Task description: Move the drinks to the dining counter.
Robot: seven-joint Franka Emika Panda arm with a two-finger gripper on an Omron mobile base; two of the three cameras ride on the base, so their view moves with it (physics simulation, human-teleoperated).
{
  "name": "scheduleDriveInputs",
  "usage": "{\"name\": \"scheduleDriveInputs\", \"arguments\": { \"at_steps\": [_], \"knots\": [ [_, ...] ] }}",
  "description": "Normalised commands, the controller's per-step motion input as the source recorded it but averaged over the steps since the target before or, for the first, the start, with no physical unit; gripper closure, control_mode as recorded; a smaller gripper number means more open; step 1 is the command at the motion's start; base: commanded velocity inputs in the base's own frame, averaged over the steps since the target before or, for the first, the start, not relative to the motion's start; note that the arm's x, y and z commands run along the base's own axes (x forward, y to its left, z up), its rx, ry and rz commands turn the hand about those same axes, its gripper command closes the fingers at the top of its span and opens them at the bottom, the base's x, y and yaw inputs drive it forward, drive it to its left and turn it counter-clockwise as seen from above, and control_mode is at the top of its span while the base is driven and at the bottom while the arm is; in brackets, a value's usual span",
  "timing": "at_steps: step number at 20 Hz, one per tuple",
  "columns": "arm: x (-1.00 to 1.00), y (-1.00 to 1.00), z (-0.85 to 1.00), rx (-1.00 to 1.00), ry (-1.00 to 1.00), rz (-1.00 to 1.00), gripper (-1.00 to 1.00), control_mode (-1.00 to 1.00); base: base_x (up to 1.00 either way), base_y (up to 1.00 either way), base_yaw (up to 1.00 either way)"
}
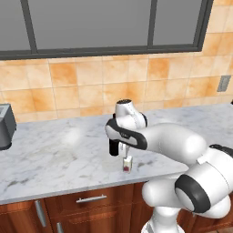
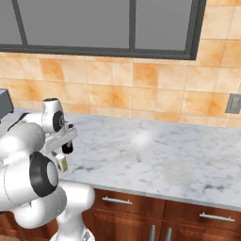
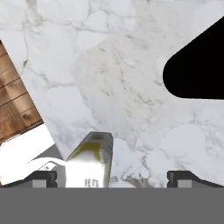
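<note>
White-grey marble counter over handled wooden cabinets carries both drinks near its front edge, and that edge is the main hazard: the small white carton stands upright close to the lip, so a nudge from a descending finger could, in my judgement, tip it or slide it off toward the floor. The dark wine bottle stands just beside and behind the carton, partly hidden by the hand, and being tall and slim it would likely topple if the wrist or a finger brushed it during a grasp on its neighbour. In the hand view the carton sits off-centre between the 2 fingertips, close to the left one and well apart from the other, so a closing stroke might push it sideways before pinching it. The arm reaches forward from the base with its elbow bent and the wrist turned down, holding the gripper directly above the carton. The fingers stand apart, clamped on nothing. The dining counter is not reached yet, so neither drink has been moved.
</note>
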Motion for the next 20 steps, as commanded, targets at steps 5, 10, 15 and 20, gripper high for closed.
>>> {"name": "scheduleDriveInputs", "arguments": {
  "at_steps": [5,10,15,20],
  "knots": [
    [0.0,0.0,-0.18,0.0,0.02,0.04,-1.0,-1.0,0.0,0.0,0.0],
    [0.0,0.0,-0.16,0.0,0.02,0.04,-1.0,-1.0,0.0,0.0,0.0],
    [0.0,0.0,-0.18,0.0,0.03,0.04,-1.0,-1.0,0.0,0.0,0.0],
    [-0.03,0.0,-0.15,0.0,0.02,0.03,-1.0,-1.0,0.0,0.0,0.0]
  ]
}}
